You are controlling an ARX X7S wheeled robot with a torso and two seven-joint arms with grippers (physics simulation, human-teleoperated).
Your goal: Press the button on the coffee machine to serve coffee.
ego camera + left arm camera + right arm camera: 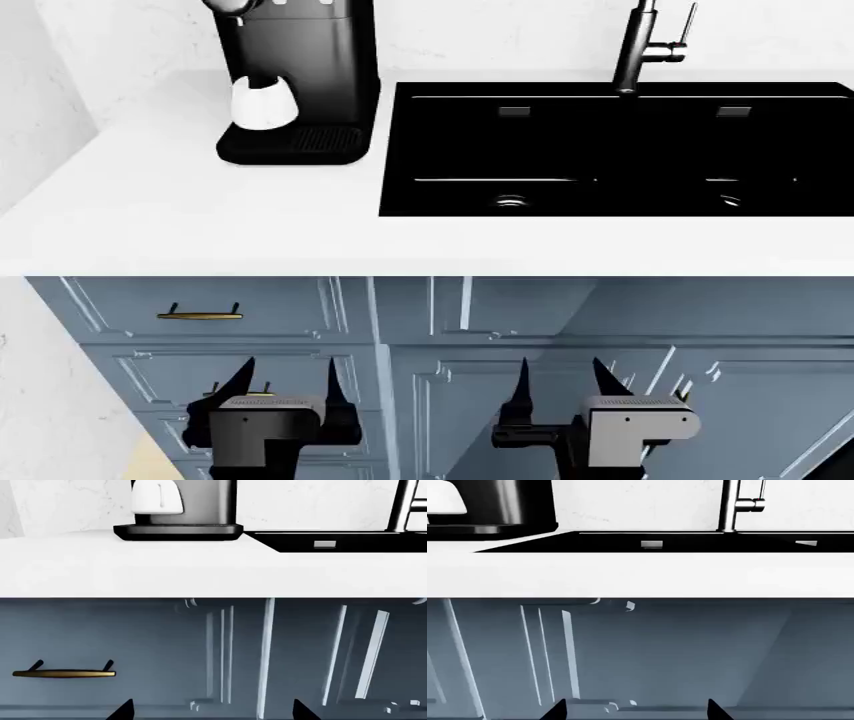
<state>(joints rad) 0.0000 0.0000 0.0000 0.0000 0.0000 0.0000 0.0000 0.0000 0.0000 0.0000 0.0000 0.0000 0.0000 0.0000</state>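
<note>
Black and boxy, the tall coffee machine (304,75) stands at the far left of the white stone bench (200,220), a white cup (263,102) on its tray. My left hand (284,392) and right hand (561,388) hang open and empty below the bench edge; rising carelessly, I could strike that edge or knock the cup.

white cup (263,101) fronting coffee machine (300,60), countertop (200,225) bare

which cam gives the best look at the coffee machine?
Head view: the coffee machine shows from its drip tray up to the button row, with a white cup on the tray. Left wrist view shows only its lower part and cup; right wrist view catches just an edge.
</note>
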